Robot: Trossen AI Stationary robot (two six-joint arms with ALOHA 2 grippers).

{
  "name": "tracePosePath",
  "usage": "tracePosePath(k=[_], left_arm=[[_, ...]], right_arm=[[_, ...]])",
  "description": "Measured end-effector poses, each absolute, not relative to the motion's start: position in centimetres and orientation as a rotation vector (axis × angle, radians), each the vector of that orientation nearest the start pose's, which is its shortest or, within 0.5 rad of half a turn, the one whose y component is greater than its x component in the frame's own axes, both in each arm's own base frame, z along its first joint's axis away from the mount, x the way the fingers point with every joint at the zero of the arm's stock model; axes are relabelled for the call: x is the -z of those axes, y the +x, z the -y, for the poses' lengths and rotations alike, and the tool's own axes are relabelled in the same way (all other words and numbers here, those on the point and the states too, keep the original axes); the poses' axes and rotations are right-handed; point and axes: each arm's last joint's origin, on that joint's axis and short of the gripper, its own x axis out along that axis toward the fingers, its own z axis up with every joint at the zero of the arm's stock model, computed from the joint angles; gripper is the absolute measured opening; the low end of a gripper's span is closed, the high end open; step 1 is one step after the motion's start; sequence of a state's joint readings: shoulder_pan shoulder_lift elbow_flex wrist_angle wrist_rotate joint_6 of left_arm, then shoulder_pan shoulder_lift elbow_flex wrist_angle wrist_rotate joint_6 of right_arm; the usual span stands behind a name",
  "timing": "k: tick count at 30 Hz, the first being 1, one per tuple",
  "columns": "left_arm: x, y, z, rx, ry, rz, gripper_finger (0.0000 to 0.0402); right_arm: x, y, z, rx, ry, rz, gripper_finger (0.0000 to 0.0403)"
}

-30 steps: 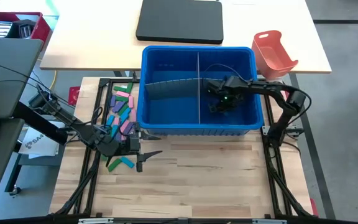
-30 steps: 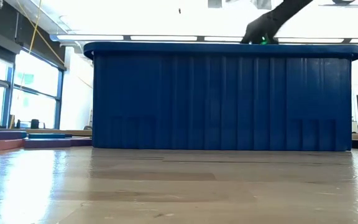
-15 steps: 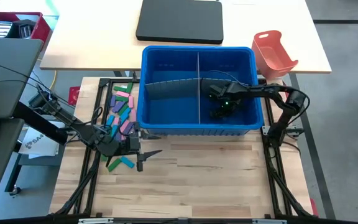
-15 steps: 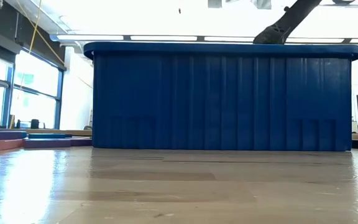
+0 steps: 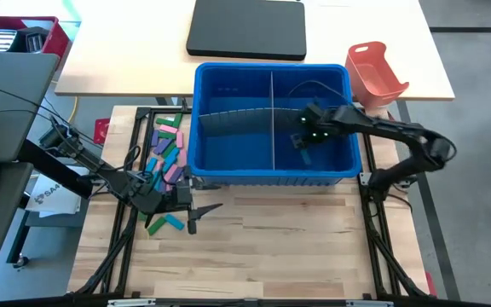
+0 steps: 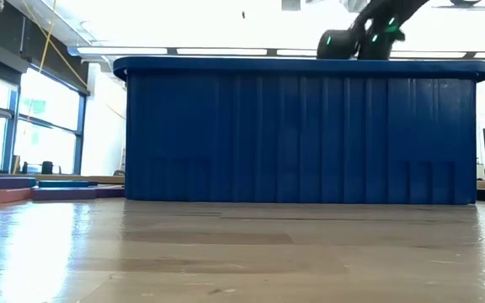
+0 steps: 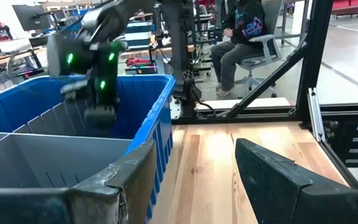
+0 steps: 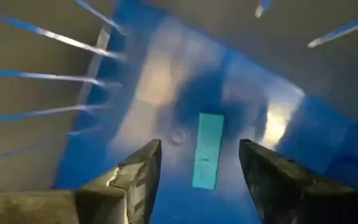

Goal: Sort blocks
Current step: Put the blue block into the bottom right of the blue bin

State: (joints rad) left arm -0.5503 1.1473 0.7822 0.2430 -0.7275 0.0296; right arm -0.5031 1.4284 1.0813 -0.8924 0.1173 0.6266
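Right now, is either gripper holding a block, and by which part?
Neither. The right gripper is open above the blue bin, a teal block lying free on its floor. The left gripper is open, empty, beside the bin.

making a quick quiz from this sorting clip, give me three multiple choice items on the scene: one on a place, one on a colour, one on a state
1. Where does the right gripper hang?
A. over the blue bin's right compartment
B. over the loose blocks
C. over the black case

2. What colour is the block lying on the bin floor below the right gripper?
A. pink
B. teal green
C. purple

3. How do the right gripper's fingers stand?
A. shut on the block
B. open, holding nothing
C. shut, empty

Key: 1 A, the high view shows it right of the divider in the blue bin. 2 B, the right wrist view shows a teal green piece. 3 B, the block lies apart on the floor between spread fingers.
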Motion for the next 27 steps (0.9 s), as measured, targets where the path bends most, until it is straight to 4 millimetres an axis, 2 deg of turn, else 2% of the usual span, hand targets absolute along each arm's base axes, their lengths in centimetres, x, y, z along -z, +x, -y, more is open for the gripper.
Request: tracePosePath(k=[6,11,15,18,21,23,27], left_arm=[[-30.4,22.4,11.4,-0.195,0.092,-0.085,0.0211],[-30.6,22.3,11.5,-0.183,0.111,-0.069,0.0211],[-30.8,20.9,12.3,-0.015,0.119,-0.102,0.0211],[-30.4,19.3,13.4,0.182,0.089,-0.189,0.0211],[-29.7,18.0,14.2,0.301,0.027,-0.291,0.0211],[-28.9,17.2,14.6,0.332,0.03,-0.387,0.0211],[-26.3,15.9,14.6,0.35,0.167,-0.642,0.0211]], right_arm=[[-28.9,21.7,9.3,0.923,0.641,-0.826,0.0213],[-31.2,21.7,5.3,0.847,0.534,-0.66,0.0213],[-32.0,22.5,1.7,0.742,0.465,-0.574,0.0213],[-32.3,23.3,-1.6,0.646,0.353,-0.521,0.0213],[-32.4,24.1,-5.0,0.57,0.251,-0.446,0.0213],[-32.5,24.6,-7.3,0.517,0.192,-0.386,0.0213],[-32.2,25.4,-11.3,0.403,0.099,-0.322,0.0213]])
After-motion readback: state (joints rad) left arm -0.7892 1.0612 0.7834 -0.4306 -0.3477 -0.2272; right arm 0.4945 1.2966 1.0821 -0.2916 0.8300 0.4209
